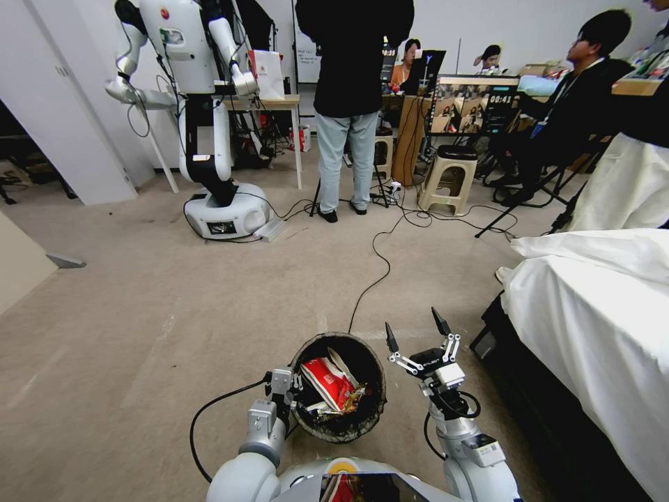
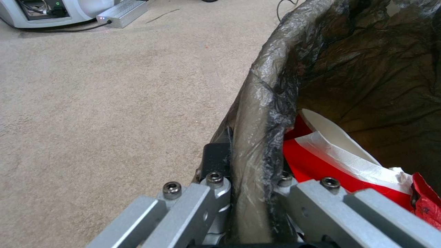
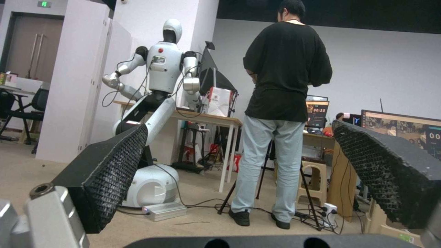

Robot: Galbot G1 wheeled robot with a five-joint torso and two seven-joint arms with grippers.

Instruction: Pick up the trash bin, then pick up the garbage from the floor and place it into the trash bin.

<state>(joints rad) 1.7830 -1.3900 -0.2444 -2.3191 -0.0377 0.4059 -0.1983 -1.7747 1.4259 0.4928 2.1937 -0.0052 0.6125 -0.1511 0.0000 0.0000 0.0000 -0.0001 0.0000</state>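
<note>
Trash bin [image 1: 339, 388] held off the carpet floor [image 1: 139, 314], near, centre, just ahead of the torso. Judged light, thin-walled, liner bag slick; rim the sensible hold. Left end effector [image 1: 291, 388] pinched onto the near-left rim [image 2: 257, 137], one finger outside, one inside. Red-and-white wrappers [image 1: 333, 383] lying inside, soft and crushable. Right end effector [image 1: 417, 335] just right of the bin, spread wide, holding nothing, touching nothing.

You see a second white robot [image 1: 202, 104] standing on beige carpet [image 1: 139, 307] near a wooden table [image 1: 268, 104], a beige stool [image 1: 449, 178], and a white-sheeted bed [image 1: 599, 307] at right.
</note>
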